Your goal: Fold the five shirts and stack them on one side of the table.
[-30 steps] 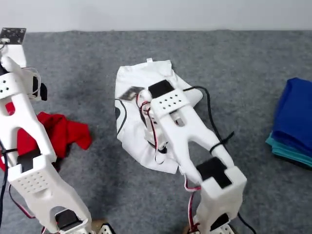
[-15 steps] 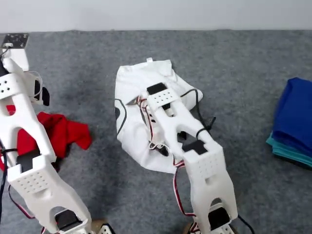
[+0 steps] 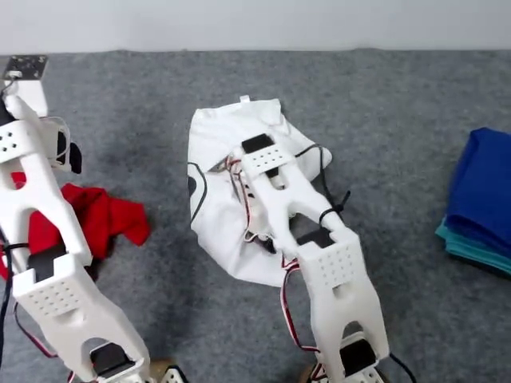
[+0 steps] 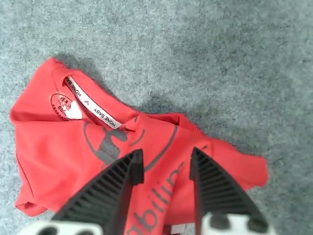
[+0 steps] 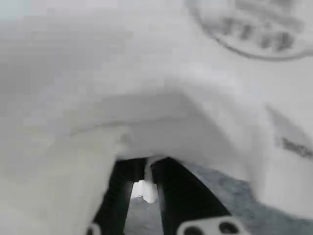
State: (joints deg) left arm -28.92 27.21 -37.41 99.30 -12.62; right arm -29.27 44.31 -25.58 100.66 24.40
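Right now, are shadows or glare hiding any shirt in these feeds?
High view: even light, no glare; the right arm covers the white shirt's middle. Left wrist view: red shirt evenly lit, soft shadow along its edge on the carpet. Right wrist view: white shirt shaded in the fold near the right gripper.

White shirt [image 3: 211, 136] to folded stack [image 3: 483, 183] — open carpet [image 3: 391, 159].

Over the last second we have brought our right arm down and in. Its elbow, which stood out to one side behind the right gripper [image 5: 143, 176], has swung into line behind it, and the wrist has sunk lower and pushed a little farther onto the white shirt [image 3: 215, 136] beneath it.
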